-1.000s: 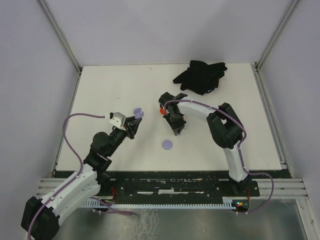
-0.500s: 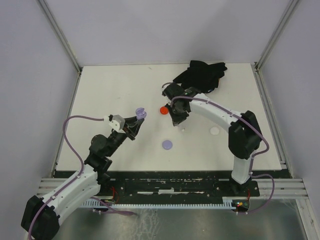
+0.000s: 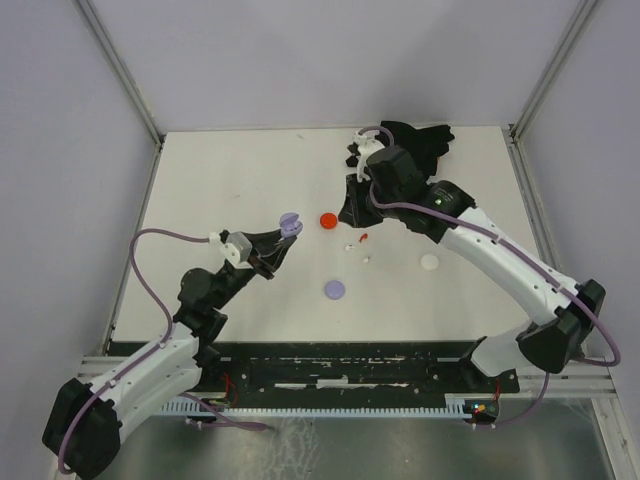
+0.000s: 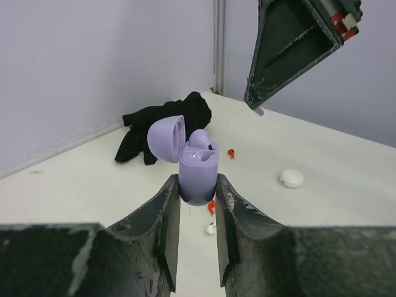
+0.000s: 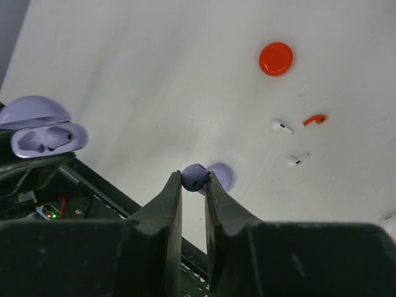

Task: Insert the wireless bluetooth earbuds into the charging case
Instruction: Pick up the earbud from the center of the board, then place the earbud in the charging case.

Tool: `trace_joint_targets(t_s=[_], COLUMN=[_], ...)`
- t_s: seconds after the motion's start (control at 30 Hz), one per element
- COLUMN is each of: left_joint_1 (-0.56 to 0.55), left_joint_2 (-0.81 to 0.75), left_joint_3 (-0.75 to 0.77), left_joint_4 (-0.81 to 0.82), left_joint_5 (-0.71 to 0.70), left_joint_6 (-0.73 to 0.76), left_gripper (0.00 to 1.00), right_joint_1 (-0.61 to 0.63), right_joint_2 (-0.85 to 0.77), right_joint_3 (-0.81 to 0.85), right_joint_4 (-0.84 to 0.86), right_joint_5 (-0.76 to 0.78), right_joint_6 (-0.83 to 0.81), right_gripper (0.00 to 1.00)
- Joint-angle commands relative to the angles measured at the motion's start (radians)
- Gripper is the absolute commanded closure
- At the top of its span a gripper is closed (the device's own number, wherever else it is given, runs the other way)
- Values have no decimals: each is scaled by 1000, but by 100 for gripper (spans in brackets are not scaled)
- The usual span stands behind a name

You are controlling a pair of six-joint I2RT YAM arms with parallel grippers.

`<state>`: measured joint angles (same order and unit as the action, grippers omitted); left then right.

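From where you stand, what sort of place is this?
Probably a robotics lab bench: a white table boxed in by plain walls and metal frame rails, a left arm and right arm bolted at its near edge, tiny earbuds laid out.

I note both units built alike: left arm (image 3: 150, 372), right arm (image 3: 500, 262). White link shells, black joint housings. Lavender cable (image 3: 134, 268) runs along each. White block (image 3: 233, 243) at wrist. Fingers (image 4: 168, 232) dark, wedge-shaped, edges scuffed pale.
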<state>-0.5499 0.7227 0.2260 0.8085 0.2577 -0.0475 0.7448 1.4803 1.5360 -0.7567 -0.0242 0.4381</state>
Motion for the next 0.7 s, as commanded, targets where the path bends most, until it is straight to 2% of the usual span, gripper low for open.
trace_joint_targets(t_s=[0.0, 0.4, 0.67], left_joint_1=[3, 4, 4], left_joint_2=[19, 106, 131], left_joint_3=[72, 149, 153], left_joint_4=[130, 221, 273], left_joint_5=[68, 143, 154], left_joint_6=[59, 33, -3], left_gripper=[97, 97, 97], right_joint_1=[38, 140, 165], right_joint_2=[-116, -250, -238], right_joint_3=[-24, -161, -237], right_joint_4=[179, 557, 728], right_joint_5=[-25, -83, -109], right_joint_6=[74, 166, 222], right_gripper=[92, 91, 91])
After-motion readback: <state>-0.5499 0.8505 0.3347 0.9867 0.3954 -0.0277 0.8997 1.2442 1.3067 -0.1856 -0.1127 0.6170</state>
